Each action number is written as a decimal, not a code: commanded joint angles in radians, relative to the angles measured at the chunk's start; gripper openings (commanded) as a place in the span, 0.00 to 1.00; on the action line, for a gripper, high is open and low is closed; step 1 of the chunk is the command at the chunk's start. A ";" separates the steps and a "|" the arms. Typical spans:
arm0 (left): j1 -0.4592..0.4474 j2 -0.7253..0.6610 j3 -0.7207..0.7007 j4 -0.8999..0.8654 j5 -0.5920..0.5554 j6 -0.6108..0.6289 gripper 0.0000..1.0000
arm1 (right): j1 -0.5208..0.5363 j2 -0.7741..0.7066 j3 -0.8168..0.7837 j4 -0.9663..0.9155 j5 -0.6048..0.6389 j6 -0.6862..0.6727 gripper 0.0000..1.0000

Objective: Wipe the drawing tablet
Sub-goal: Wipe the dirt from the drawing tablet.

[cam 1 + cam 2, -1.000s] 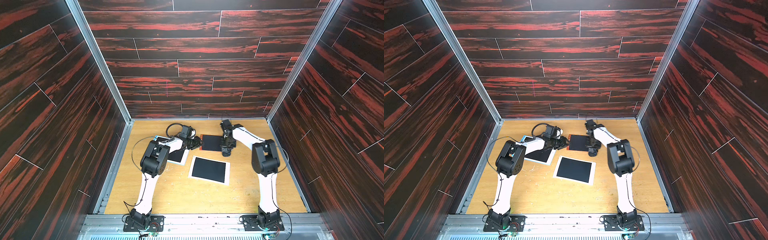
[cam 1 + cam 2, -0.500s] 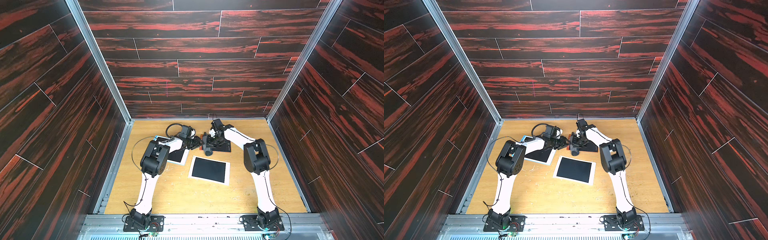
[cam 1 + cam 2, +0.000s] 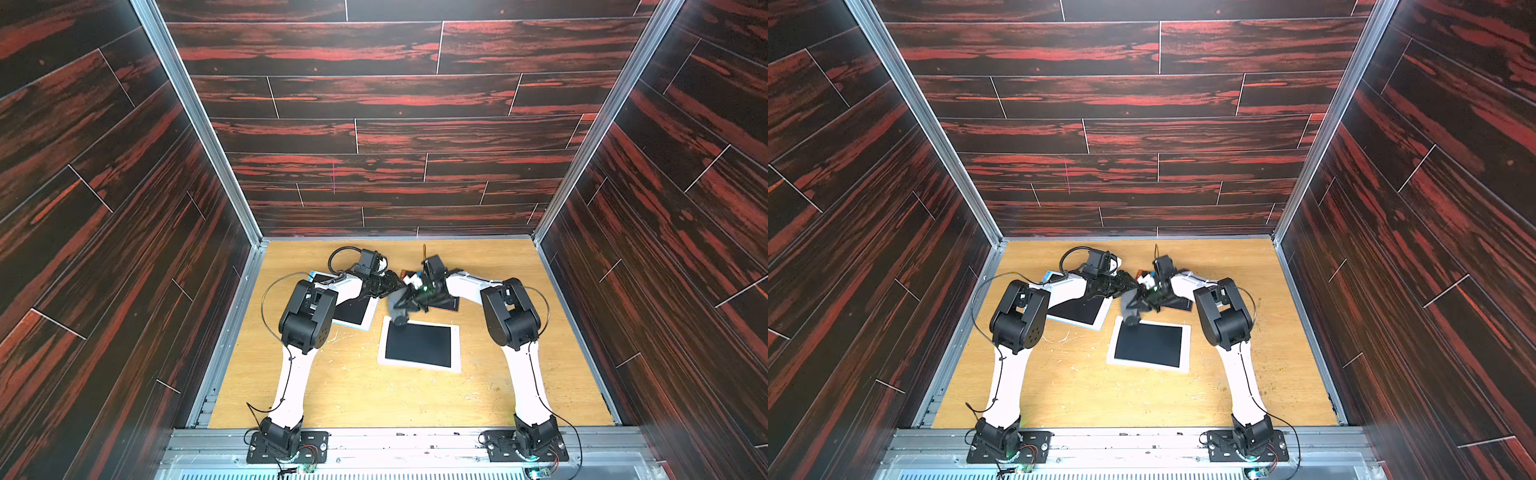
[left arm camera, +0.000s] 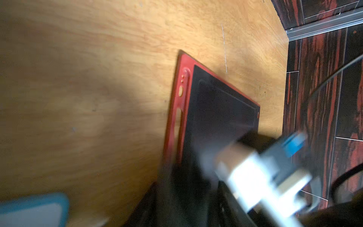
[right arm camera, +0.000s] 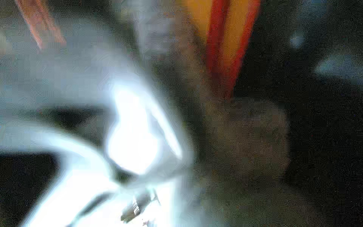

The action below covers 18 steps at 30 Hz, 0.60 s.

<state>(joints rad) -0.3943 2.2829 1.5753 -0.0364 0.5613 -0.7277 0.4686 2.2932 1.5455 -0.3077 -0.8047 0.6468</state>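
Left wrist view alone shows the button strip [image 4: 181,92] edging the red tablet [image 4: 216,110]. Both top views: tablet far centre, long axis crosswise, one end by the left gripper [image 3: 388,284] (grip indiscernible), partly under right gripper [image 3: 409,296], clenched on grey cloth [image 3: 397,303].

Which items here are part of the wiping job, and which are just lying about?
Part of the job, going by where the grippers are:
- red-framed tablet
- grey cloth, held by the right gripper
- left gripper, beside the red-framed tablet

Lying about:
- white-framed tablet, nearer the arm bases
- blue-edged tablet, partly under the left arm
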 commanded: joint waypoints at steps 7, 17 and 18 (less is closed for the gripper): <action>-0.023 -0.053 -0.040 0.025 -0.041 0.012 0.48 | 0.042 -0.176 -0.312 0.159 -0.326 0.038 0.00; -0.023 -0.373 -0.191 -0.044 -0.198 0.124 0.48 | -0.202 -0.690 -0.574 -0.009 0.165 -0.057 0.00; -0.022 -0.428 -0.228 -0.045 -0.224 0.140 0.47 | -0.229 -0.731 -0.583 -0.038 0.251 -0.069 0.00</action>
<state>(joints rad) -0.4183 2.0270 1.3933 -0.0628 0.4248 -0.6571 0.2928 1.6432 0.9974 -0.2619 -0.7925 0.6125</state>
